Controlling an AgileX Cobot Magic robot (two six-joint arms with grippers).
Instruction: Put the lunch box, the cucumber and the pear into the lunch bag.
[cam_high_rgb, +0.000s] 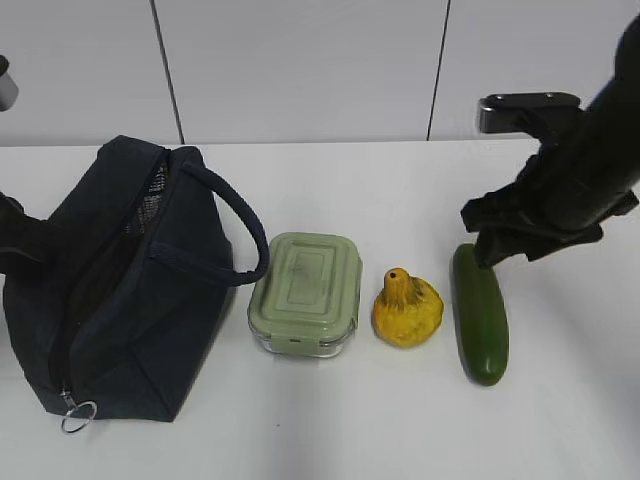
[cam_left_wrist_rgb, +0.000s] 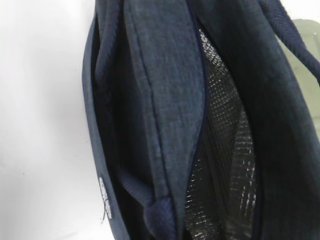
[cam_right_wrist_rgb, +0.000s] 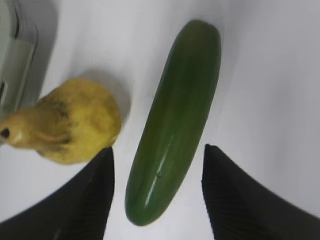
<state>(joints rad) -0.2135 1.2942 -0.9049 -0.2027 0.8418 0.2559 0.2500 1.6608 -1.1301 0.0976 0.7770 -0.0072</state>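
Note:
The navy lunch bag (cam_high_rgb: 120, 290) lies at the left, zip open, ring pull (cam_high_rgb: 77, 415) at the front. The left wrist view looks into its opening at the silvery lining (cam_left_wrist_rgb: 220, 150). The lunch box (cam_high_rgb: 306, 292) with its sage-green lid stands right of the bag. The yellow pear (cam_high_rgb: 408, 308) and then the cucumber (cam_high_rgb: 480, 312) lie further right. My right gripper (cam_right_wrist_rgb: 157, 150) is open and hovers well above the cucumber (cam_right_wrist_rgb: 180, 110) without touching it; the pear (cam_right_wrist_rgb: 75, 122) lies beside the cucumber. It also shows in the exterior view (cam_high_rgb: 487, 250). My left arm (cam_high_rgb: 12, 240) is against the bag's left side, fingers hidden.
White table (cam_high_rgb: 400, 180) with a white panelled wall behind. The bag's loop handle (cam_high_rgb: 240, 225) arches toward the lunch box. A corner of the lunch box (cam_right_wrist_rgb: 12, 60) shows in the right wrist view.

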